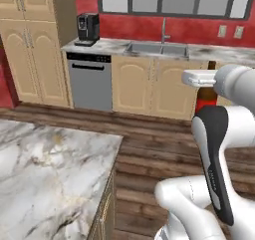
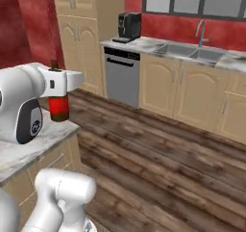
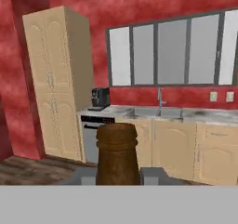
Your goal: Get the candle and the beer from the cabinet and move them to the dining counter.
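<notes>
Gripping beer (image 2: 59,106) upright in end effector (image 3: 118,175) | near dining counter (image 1: 45,174) edge | sink (image 1: 158,49) beyond

Robot's basically all glossy white rounded shells, chunky tube-like links with bulbous joints. In the left base view the arm (image 1: 219,149) has 1 long black strip running down the side of a link, with faint grey lettering on it that's too small to read. From the right base view the big rounded joint housing (image 2: 21,106) has a dark grey face with a small round white logo, plus a little dark square mark on the white wrist piece. Near the bottom the links look like fat white elbows. No cables or screws I can make out.
</notes>
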Robot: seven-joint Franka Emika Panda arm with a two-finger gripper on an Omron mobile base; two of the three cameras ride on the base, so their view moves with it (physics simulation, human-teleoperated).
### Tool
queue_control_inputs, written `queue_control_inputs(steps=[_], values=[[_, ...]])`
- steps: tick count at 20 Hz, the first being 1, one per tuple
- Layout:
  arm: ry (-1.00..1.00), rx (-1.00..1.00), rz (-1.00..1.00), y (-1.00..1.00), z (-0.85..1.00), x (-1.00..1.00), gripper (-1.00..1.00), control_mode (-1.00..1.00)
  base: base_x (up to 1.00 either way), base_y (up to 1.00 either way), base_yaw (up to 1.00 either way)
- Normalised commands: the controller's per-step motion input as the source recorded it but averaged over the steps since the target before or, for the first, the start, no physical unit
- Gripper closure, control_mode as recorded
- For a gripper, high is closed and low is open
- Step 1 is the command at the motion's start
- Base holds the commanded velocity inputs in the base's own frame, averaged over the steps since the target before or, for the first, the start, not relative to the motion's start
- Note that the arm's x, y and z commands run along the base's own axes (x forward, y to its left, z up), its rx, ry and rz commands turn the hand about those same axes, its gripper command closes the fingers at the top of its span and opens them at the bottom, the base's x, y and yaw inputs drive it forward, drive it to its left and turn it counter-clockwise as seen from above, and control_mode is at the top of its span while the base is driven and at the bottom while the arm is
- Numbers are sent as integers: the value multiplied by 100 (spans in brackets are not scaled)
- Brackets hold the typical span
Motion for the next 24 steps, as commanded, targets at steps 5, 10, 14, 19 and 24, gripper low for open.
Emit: queue_control_inputs(steps=[5, 10, 14, 19, 24], values=[[0, 0, 0, 0, 0, 0, 100, 100, -45, 0, 95], [0, 0, 0, 0, 0, 0, 100, 100, -42, -12, 88], [0, 0, 0, 0, 0, 0, 100, 100, -28, -63, 76], [0, 0, 0, 0, 0, 0, 100, 100, -15, -95, 62], [0, 0, 0, 0, 0, 0, 100, 100, 0, -100, 48]])
